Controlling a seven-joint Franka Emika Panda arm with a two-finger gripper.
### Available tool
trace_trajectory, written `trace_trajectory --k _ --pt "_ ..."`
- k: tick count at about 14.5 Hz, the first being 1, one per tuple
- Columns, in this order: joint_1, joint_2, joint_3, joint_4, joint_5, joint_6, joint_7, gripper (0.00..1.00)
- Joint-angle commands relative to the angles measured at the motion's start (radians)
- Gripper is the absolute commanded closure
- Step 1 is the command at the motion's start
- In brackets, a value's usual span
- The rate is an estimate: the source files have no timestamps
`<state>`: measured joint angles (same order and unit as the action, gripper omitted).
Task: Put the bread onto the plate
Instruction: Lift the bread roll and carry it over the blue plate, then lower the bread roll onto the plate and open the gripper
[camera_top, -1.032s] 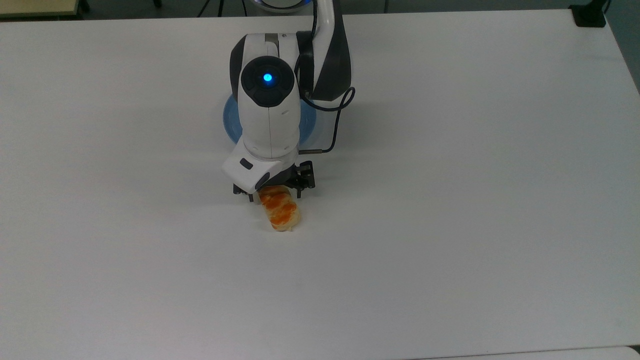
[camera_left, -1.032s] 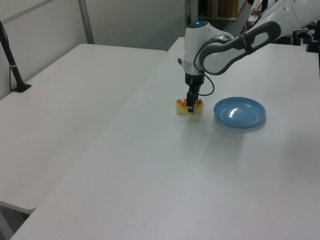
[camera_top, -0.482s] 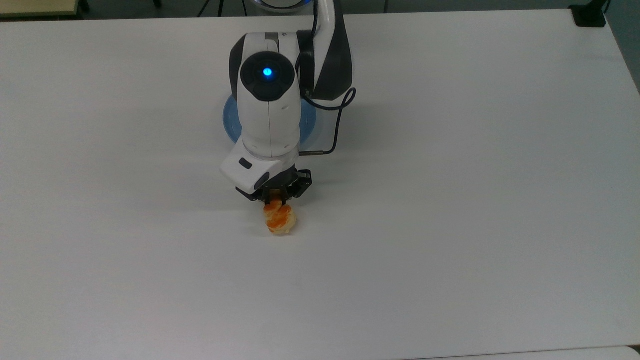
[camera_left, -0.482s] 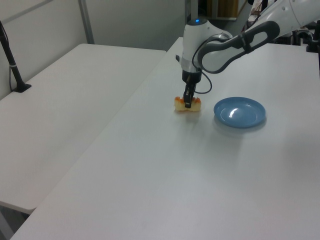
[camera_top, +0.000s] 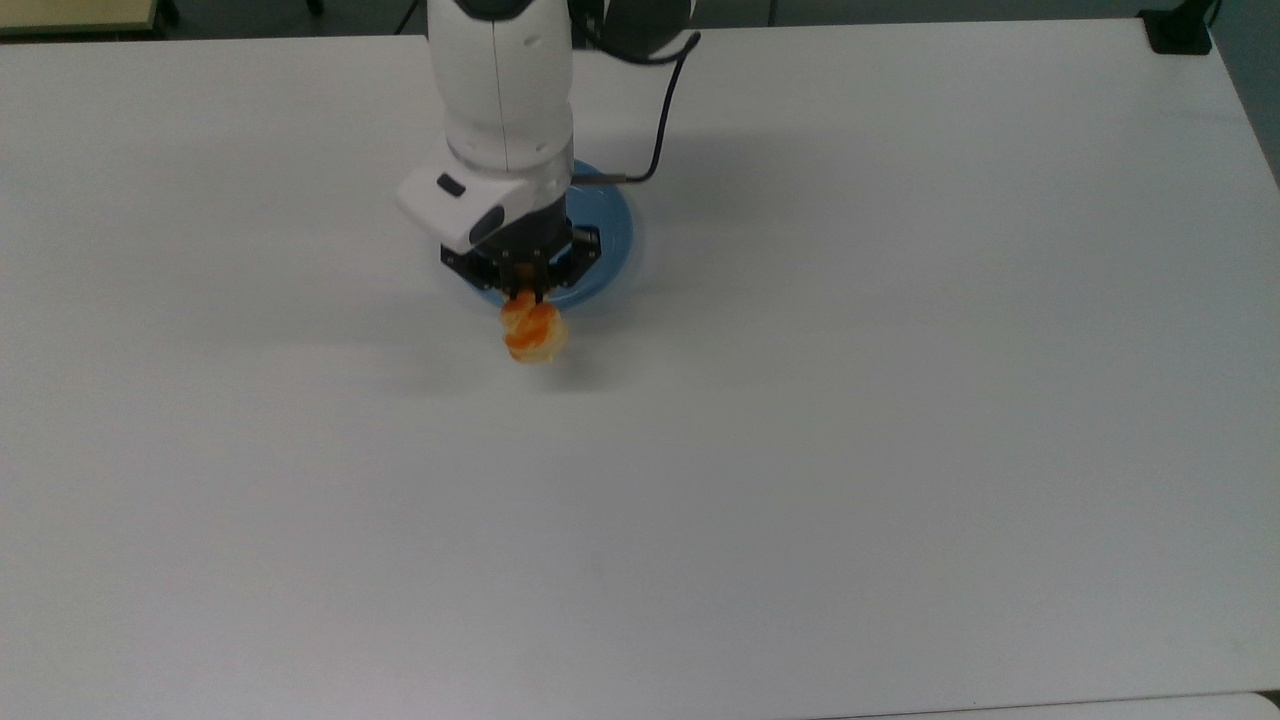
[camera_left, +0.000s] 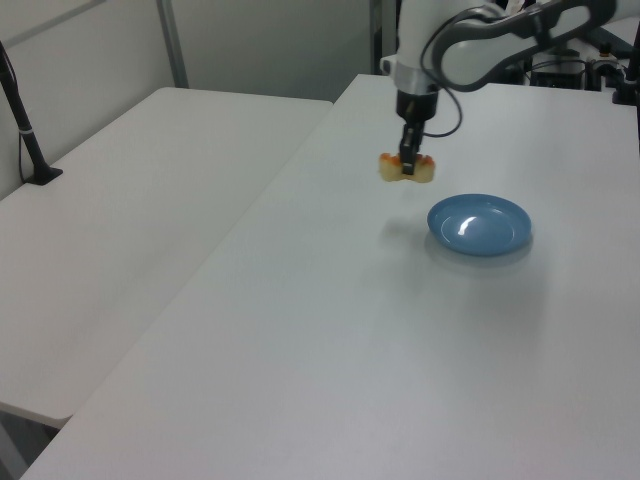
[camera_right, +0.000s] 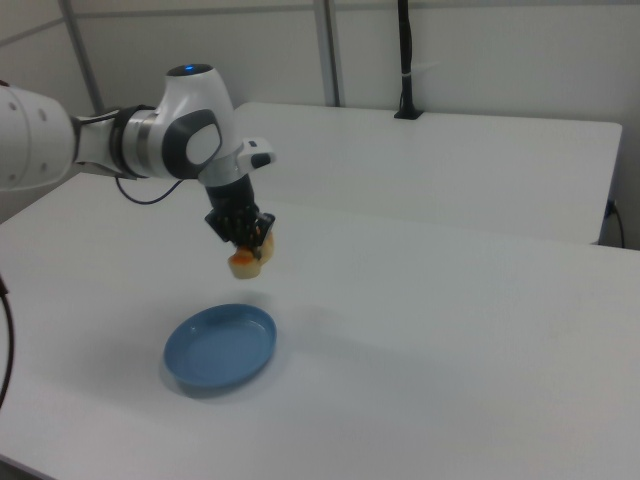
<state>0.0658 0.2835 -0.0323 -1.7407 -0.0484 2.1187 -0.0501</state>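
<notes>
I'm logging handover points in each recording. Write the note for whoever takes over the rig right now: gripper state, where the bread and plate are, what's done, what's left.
Gripper: shut on the bread, gripping it across the middle, both ends sticking out.
Bread: lifted clear of the table, in the air beside the plate, not yet over its centre.
Plate: blue, empty, flat on the table.
Done: bread grasped and raised.
Left: carry it over the plate, lower, release, pull the arm away.
</notes>
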Motion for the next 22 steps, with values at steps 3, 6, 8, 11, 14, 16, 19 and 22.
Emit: trace_trajectory --k 3,6,8,11,14,16,19,22 --pt "0.012 -0.271 -0.003 -0.402 -0.031 0.035 -0.057 0.82" --pt "0.012 -0.285 -0.003 -0.473 -0.033 0.09 -0.057 0.82" --pt "0.006 -0.276 -0.003 -0.499 -0.033 0.131 -0.057 0.82" --pt "0.005 -0.239 -0.003 -0.502 -0.033 0.193 -0.056 0.76" --pt "0.003 -0.213 -0.003 -0.5 -0.06 0.193 -0.056 0.5" --pt "-0.001 -0.202 -0.003 -0.497 -0.077 0.191 -0.057 0.14" --pt "-0.012 -0.22 -0.003 -0.479 -0.077 0.162 -0.057 0.0" --pt "0.0 -0.225 -0.001 -0.317 -0.064 -0.026 -0.045 0.0"
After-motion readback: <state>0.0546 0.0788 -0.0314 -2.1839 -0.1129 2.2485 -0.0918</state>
